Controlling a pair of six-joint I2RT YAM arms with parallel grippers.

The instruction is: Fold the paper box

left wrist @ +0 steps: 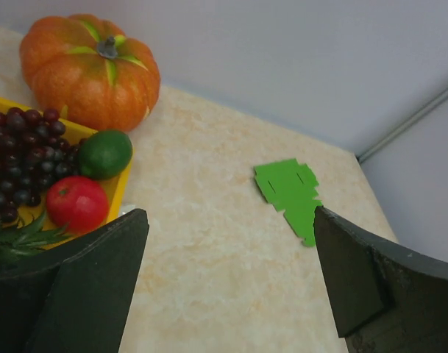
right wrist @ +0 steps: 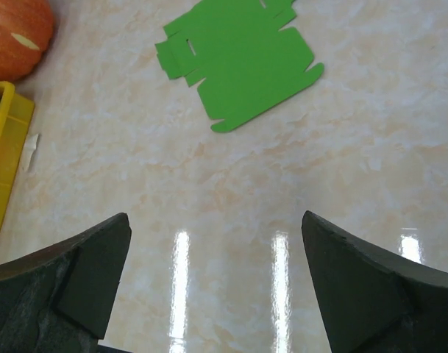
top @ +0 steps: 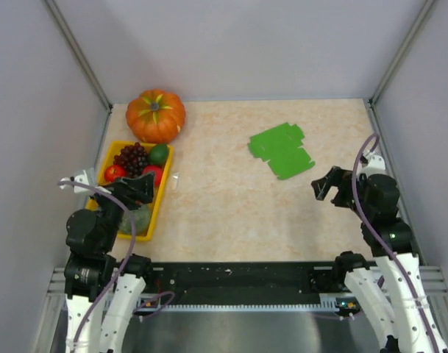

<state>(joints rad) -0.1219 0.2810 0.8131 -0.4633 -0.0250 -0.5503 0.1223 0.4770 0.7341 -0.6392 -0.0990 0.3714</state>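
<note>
Open wide, both of them: left gripper (top: 137, 188) and right gripper (top: 325, 184) hold nothing and neither touches the sheet.

Top view. The paper box (top: 281, 151) lies flat and unfolded on the marbled table (top: 224, 213), right of centre in the upper half of the frame. It is bright green card with notched edges and small tabs on its upper left side. It is nearer my right gripper. The yellow tray (top: 163, 191) at left holds dark grapes (top: 133, 156), a lime (top: 159, 154) and two red fruits (top: 115, 172). My left gripper covers the tray's lower end, and I cannot identify the greenish thing there. The pumpkin (top: 156, 115) stands just above the tray, outside it.

Left wrist view. My fingers (left wrist: 76, 287) fill the bottom corners with a wide gap between them. The paper box (left wrist: 291, 190) is right of centre, its lower tip hidden by the right finger. The tray (left wrist: 6, 103) is cropped at the left edge and shows grapes, the lime, one red fruit and some partly hidden green leaves (left wrist: 18, 239).

Right wrist view. My fingers (right wrist: 62, 287) are again far apart at the bottom. The paper box (right wrist: 238, 62) is at top centre with a short slit near its left tabs, and the frame cuts its upper edge. Only a corner of the tray (right wrist: 6, 140) and a slice of the pumpkin (right wrist: 14, 37) show at left, and the tray's contents are mostly out of view.
</note>
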